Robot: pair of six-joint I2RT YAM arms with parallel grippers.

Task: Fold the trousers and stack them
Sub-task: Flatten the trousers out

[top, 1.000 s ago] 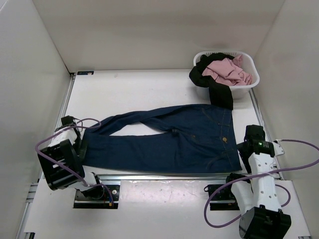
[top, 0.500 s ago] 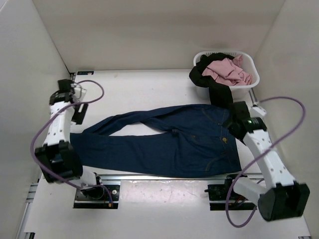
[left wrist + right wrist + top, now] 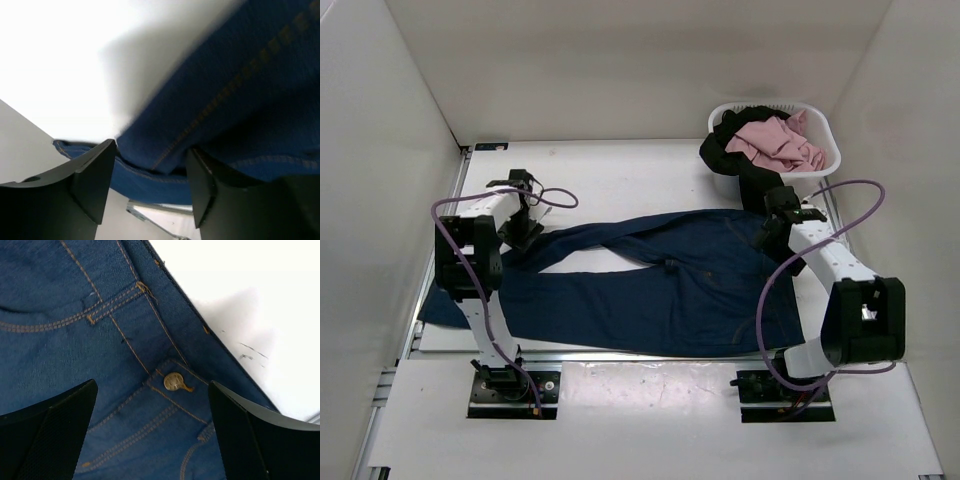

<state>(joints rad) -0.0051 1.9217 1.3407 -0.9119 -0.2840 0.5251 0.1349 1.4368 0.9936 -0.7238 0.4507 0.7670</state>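
Note:
The dark navy trousers lie flat on the white table, waistband to the right, both legs running left. My left gripper is open, low over the end of the far leg. In the left wrist view a fold of that leg with orange stitching sits between and beyond the fingers of the left gripper. My right gripper is open above the far part of the waistband. In the right wrist view the right gripper straddles the brass button on the trousers, jaws wide apart.
A white laundry basket stands at the back right, holding a pink garment and a black garment that hangs over its front to the table near the right arm. White walls close in the left, back and right sides.
Both arms have swung from the table's near side to its far side. The left gripper now sits at the far leg's end, the right gripper over the waistband. The trousers lie as before.

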